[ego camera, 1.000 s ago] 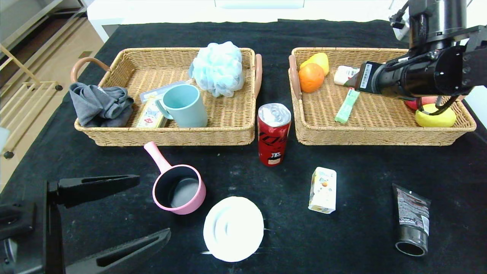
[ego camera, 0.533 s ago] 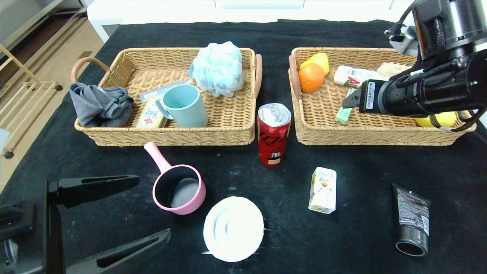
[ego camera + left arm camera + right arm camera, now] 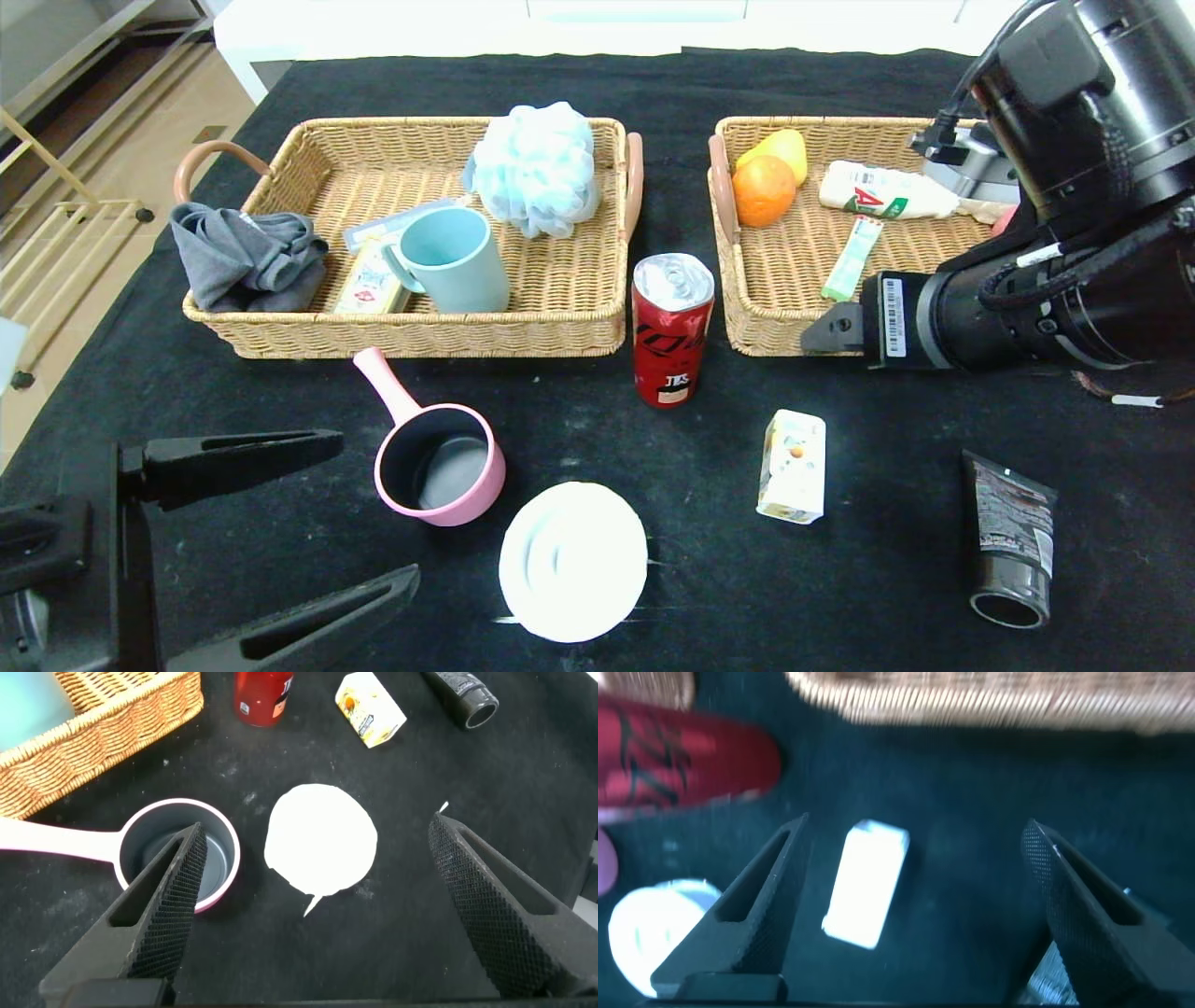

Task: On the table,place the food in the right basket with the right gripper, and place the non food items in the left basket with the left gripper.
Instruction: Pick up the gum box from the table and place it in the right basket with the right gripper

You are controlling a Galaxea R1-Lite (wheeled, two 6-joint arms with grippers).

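Note:
On the black table (image 3: pixel 597 411) stand a red soda can (image 3: pixel 672 327) and a white-yellow carton (image 3: pixel 794 467). The green candy stick (image 3: pixel 851 259) lies in the right basket (image 3: pixel 761 327). My right gripper (image 3: pixel 915 826) is open and empty, hovering over the carton (image 3: pixel 867 885), its wrist (image 3: pixel 896 317) above that basket's front rim. The pink pot (image 3: pixel 439 462), the white disc (image 3: pixel 572 560) and the black tube (image 3: pixel 1010 537) lie in front. My left gripper (image 3: pixel 373 509) hangs open at the near left, over the pot (image 3: pixel 177 854) and the disc (image 3: pixel 322 840). The left basket (image 3: pixel 560 322) is behind.
The left basket holds a teal mug (image 3: pixel 453 259), a blue bath puff (image 3: pixel 535 166), a grey cloth (image 3: pixel 245 257) and flat packets (image 3: pixel 372 280). An orange (image 3: pixel 763 189), a yellow fruit (image 3: pixel 782 145) and a white bottle (image 3: pixel 882 203) lie in the right basket.
My right arm has drawn back from over the right basket's inside to its front rim and dropped lower. The candy stick stays in the basket. The left arm has not moved.

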